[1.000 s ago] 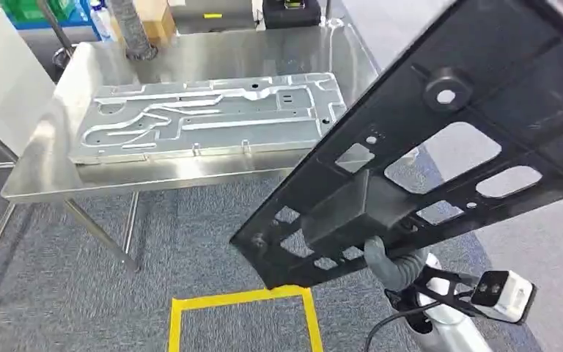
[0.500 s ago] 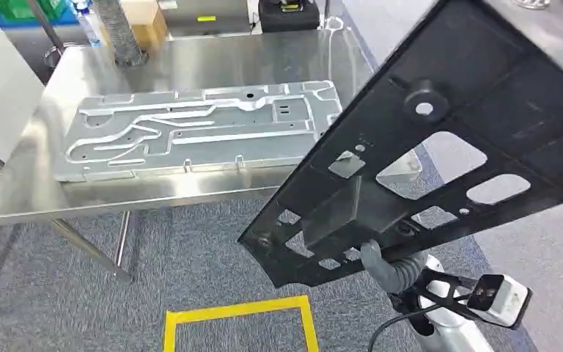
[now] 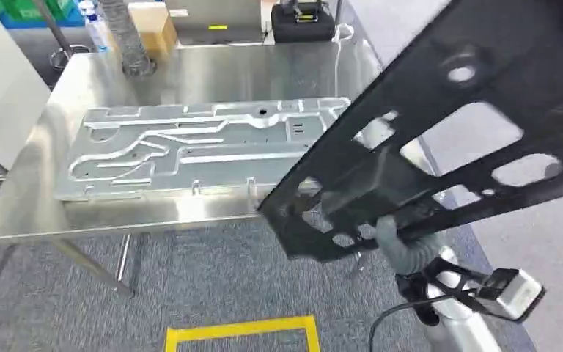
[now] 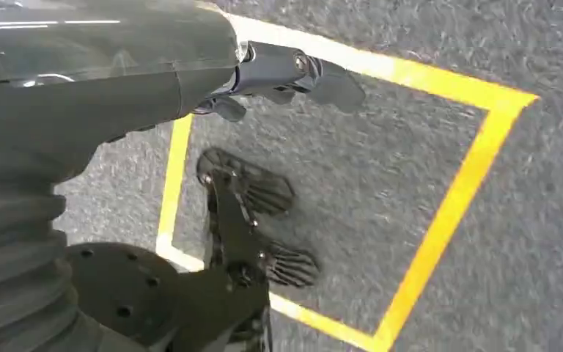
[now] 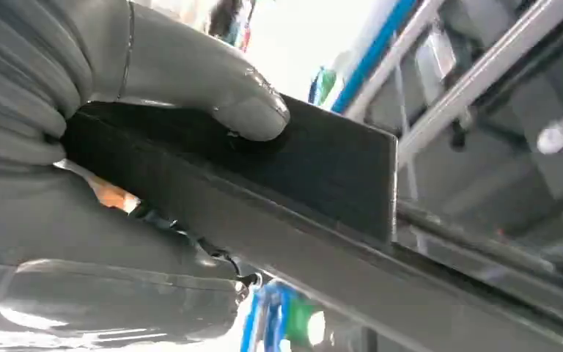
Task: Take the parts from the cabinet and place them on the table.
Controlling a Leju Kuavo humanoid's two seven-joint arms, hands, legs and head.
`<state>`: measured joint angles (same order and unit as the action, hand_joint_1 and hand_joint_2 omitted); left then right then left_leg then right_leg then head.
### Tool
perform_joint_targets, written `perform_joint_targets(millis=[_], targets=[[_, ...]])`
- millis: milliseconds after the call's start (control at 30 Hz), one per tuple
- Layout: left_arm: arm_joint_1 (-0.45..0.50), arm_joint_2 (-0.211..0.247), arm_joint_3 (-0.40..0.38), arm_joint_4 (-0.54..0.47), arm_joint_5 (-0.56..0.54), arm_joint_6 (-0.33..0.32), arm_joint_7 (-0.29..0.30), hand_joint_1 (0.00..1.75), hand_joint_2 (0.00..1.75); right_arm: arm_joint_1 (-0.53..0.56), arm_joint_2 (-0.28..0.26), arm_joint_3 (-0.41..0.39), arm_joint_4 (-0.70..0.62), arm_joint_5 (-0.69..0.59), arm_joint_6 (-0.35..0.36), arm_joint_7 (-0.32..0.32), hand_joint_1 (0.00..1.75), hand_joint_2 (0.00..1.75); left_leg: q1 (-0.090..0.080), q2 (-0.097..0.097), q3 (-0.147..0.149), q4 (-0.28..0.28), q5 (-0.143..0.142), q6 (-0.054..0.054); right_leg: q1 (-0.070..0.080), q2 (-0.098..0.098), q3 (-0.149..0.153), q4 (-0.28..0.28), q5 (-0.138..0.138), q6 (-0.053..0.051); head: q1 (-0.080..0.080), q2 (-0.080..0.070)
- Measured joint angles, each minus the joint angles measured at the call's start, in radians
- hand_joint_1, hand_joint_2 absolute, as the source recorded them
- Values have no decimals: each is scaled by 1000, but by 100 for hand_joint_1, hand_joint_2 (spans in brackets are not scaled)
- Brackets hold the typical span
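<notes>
A large black perforated panel (image 3: 440, 139) slants across the right of the head view, low corner over the front edge of the steel table (image 3: 212, 73). My right hand (image 3: 397, 251) grips it from below near that corner. In the right wrist view the thumb (image 5: 212, 95) presses on the panel's flat black edge (image 5: 322, 169). A silver machined plate (image 3: 198, 147) lies flat on the table. My left hand (image 4: 293, 73) hangs over the carpet holding nothing, fingers apart.
A yellow tape square (image 3: 242, 330) marks the grey carpet in front of the table. At the table's far edge stand a cardboard box (image 3: 150, 22), a grey ribbed hose (image 3: 128, 37) and a black device (image 3: 304, 22). A white cabinet (image 3: 0, 88) is at the left.
The whole view has shifted as I moved nearer the table. The black panel has moved a little and its low corner now overlaps the table's front edge. The right hand's grip is unchanged.
</notes>
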<state>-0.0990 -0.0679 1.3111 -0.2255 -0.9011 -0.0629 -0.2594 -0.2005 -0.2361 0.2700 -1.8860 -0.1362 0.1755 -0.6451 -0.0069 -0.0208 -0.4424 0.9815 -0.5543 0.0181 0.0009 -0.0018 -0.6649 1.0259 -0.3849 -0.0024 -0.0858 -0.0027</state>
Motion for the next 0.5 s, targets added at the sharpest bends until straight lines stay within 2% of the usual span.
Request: perform_joint_targets(millis=[33,67,100,133,167,200,233,267,300,333,367,400,433,467,500], targets=[[0,0,0,0,0,0,0,0,175,-17,0,-17,3,-1,2,0,175,175,0,2,12,13,10,-6,1,3,2,-11,-1,-6,0,0],[-1,0,0,0,1,0,0,0,175,-37,0,-34,8,8,-4,2,175,175,-1,3,9,20,21,-14,-1,2,15,-15,-6,-14,1,0],[-2,0,0,0,2,0,0,0,175,-52,0,-48,11,28,-17,3,175,175,1,4,-8,54,24,-17,-6,2,31,-24,-7,-18,0,0],[-4,-1,0,0,4,0,-2,0,175,-70,0,-62,16,50,-30,5,175,175,1,6,-45,126,43,-20,-6,0,47,-28,-17,-24,0,0],[-5,-2,0,0,5,0,-2,0,175,-89,0,-75,21,69,-41,8,175,175,3,7,-97,206,39,-22,-6,-1,56,-29,-26,-28,1,0],[-6,-2,0,0,5,-3,-2,0,175,-107,0,-84,27,85,-52,11,175,175,5,7,-153,276,9,-28,-5,-1,66,-29,-37,-29,0,0],[-4,-2,0,0,5,-3,-2,0,175,-127,0,-100,40,100,-66,17,175,175,8,8,-198,320,-39,-32,-4,-1,77,-29,-48,-30,0,0],[-2,-2,0,0,4,-3,-2,0,175,-150,2,-117,60,119,-84,19,175,175,8,8,-232,339,-86,-35,-4,0,91,-29,-60,-30,0,0],[0,-2,0,0,3,-3,-3,0,175,-178,4,-132,82,144,-104,23,175,175,8,9,-250,324,-106,-35,-4,2,109,-29,-73,-29,0,0],[0,-2,0,0,2,-4,-4,0,175,-205,3,-144,107,169,-124,26,175,175,9,9,-252,281,-92,-37,-4,2,126,-29,-85,-28,0,0],[0,-2,0,0,1,-4,-5,0,175,-234,3,-153,131,196,-145,34,175,175,9,10,-244,216,-43,-35,-5,2,144,-28,-96,-26,0,0],[0,0,0,0,1,-5,-8,0,175,-267,3,-158,156,239,-174,50,175,175,9,13,-233,133,48,-31,-5,2,161,-27,-109,-23,0,0],[4,1,0,0,2,-6,-11,0,175,-304,3,-159,186,294,-211,66,175,175,9,16,-232,56,173,-26,-5,3,162,-27,-121,-19,1,0],[4,2,0,0,2,-8,-14,0,175,-339,5,-158,235,369,-257,86,175,175,3,17,-248,34,205,-19,-2,10,169,-12,-130,-13,0,0],[4,5,0,0,1,-9,-17,0,175,-373,5,-158,264,431,-292,105,175,175,1,18,-242,42,199,-12,2,12,161,-12,-138,-4,1,0]])
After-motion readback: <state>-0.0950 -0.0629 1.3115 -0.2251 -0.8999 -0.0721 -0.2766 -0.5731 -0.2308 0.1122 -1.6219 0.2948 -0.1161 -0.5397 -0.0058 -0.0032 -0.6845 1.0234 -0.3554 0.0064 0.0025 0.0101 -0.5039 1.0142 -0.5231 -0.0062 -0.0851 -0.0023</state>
